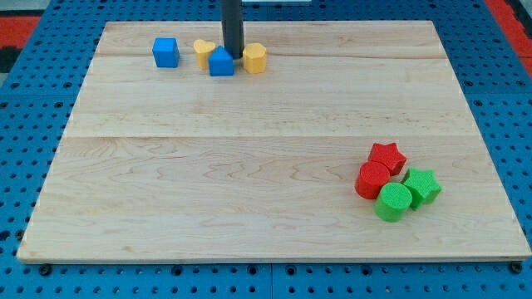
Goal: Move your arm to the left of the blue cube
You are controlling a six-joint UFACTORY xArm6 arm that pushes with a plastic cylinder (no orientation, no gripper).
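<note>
Reaching for the left flank of the blue cube [166,52] — rod only, with no pincer to open or close and nothing held.

My tip [233,55] sits between a blue block [221,62] and a yellow block [255,58], another yellow block [203,51] just to its left; the cube lies further left, apart. Best route, I judge — back off toward the view's top, swing left around the cluster, and stop just past the cube without nudging it.

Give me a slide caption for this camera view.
My tip sits between a blue block and yellow block, right of the blue cube.

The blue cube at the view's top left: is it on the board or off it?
On the board: the blue cube rests on the wooden board, inside its top edge.
</note>
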